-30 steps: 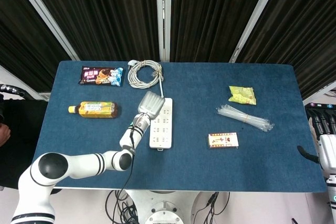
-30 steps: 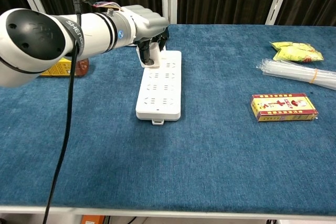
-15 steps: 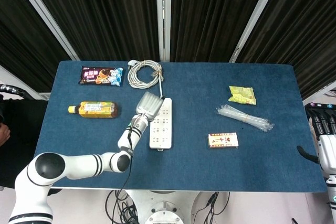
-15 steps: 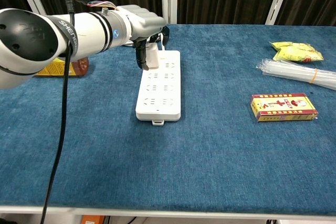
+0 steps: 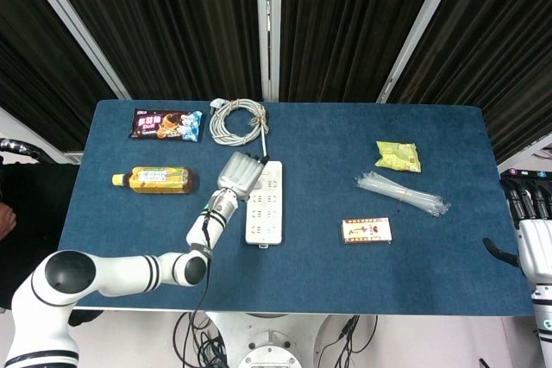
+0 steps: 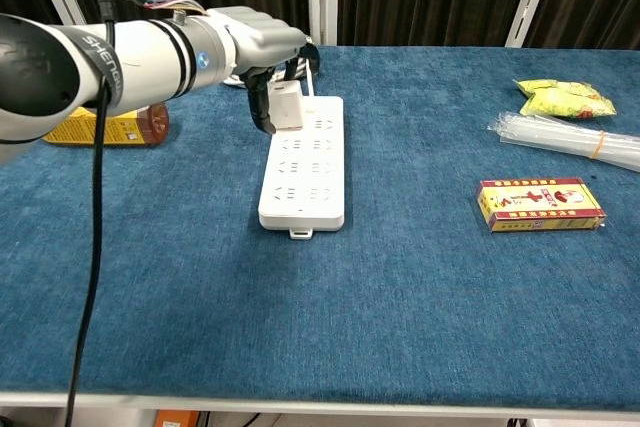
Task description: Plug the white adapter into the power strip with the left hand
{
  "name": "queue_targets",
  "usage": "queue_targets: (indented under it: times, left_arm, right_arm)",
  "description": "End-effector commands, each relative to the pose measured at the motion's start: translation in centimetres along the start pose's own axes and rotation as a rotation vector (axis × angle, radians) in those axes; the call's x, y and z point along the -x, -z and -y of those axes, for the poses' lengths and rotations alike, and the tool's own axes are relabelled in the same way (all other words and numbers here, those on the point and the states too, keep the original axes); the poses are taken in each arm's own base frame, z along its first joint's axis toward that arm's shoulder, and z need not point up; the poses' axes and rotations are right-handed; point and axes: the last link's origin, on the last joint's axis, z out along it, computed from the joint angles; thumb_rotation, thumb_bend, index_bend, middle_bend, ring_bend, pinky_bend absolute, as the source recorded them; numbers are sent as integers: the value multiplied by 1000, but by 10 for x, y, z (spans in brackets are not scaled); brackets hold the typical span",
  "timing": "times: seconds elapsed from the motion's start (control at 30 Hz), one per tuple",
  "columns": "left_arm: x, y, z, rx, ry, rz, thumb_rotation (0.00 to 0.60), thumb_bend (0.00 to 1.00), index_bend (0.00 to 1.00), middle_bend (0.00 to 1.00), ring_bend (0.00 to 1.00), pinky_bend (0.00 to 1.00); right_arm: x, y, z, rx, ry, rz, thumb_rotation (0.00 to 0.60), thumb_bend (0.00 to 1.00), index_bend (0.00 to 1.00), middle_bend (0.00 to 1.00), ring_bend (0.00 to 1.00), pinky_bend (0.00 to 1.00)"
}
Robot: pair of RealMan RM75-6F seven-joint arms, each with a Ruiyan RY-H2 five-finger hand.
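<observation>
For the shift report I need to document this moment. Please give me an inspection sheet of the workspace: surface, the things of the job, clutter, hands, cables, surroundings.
Surface: blue cloth table, no spill seen.
Job's things: white adapter on the far end of the power strip; whether it is seated cannot be told.
Clutter: bottle and snack pack far left; yellow-green packet, clear plastic bundle and red box on the right, all apart from the strip.
Hands: left hand open around the adapter; right hand at the right table edge, off the table, holding nothing.
Cables: coiled white cable behind the strip; a black cable hangs from the left arm.
Surroundings: dark curtains behind.
</observation>
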Motion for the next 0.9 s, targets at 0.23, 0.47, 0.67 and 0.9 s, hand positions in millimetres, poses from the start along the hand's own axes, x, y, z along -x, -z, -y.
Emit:
queue_targets:
  times: [0.23,0.47,0.67,0.9]
  left_arm:
    - [-16,7,8,36,314,-173,600,100,178,295,264,403]
    - [-19,3,2,124,868,-281,600,185,447,523,512,608]
    - [-18,-2,-5,167,1504,-145,600,423,686,719,708,787]
    - [-7,-8,-5,180,1758,18,600,573,811,857,834,866]
  right_arm:
    - [0,-1,0,4,1,0,600,66,0,97,0,0]
    - [0,-1,0,3,3,3,600,65,0,97,0,0]
    - [-1,0,-1,10,7,1,600,66,0,97,0,0]
    - [0,0,-1,15,9,4,600,66,0,97,0,0]
